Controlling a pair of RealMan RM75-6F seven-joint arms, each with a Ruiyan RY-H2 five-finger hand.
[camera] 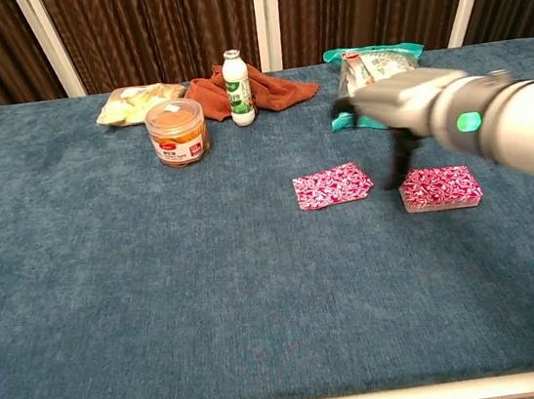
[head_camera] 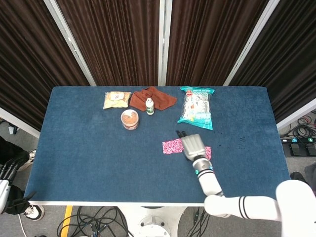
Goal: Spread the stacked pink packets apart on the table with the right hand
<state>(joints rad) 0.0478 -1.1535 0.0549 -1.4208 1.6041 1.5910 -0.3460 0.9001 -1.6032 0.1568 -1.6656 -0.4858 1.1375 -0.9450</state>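
We note one pink packet lying flat and alone on the table, just to the left of the right hand, with bare cloth between them. The hand hovers above the table with fingers pointing down; it holds nothing that we can see, fingers loosely apart. One fingertip reaches down close to the near-left corner of the remaining stack; we cannot tell whether it touches. From the head view the right hand covers most of that stack, only a pink edge showing at its right.

The stack sits under and just right of the hand, thicker than the lone packet, so we judge several packets remain there.

Handling, as we judge it: thin, light sachets, glossy wrap, likely slippery against each other but dragging on the napped cloth. Flat, pliable, not fragile. Pinching an edge would be awkward; we would press a fingertip on the top packet's face and slide it sideways off the pile. Too much pressure may drag the whole pile.

The left hand is held level, above table height, off the table's left edge; we cannot tell its state.
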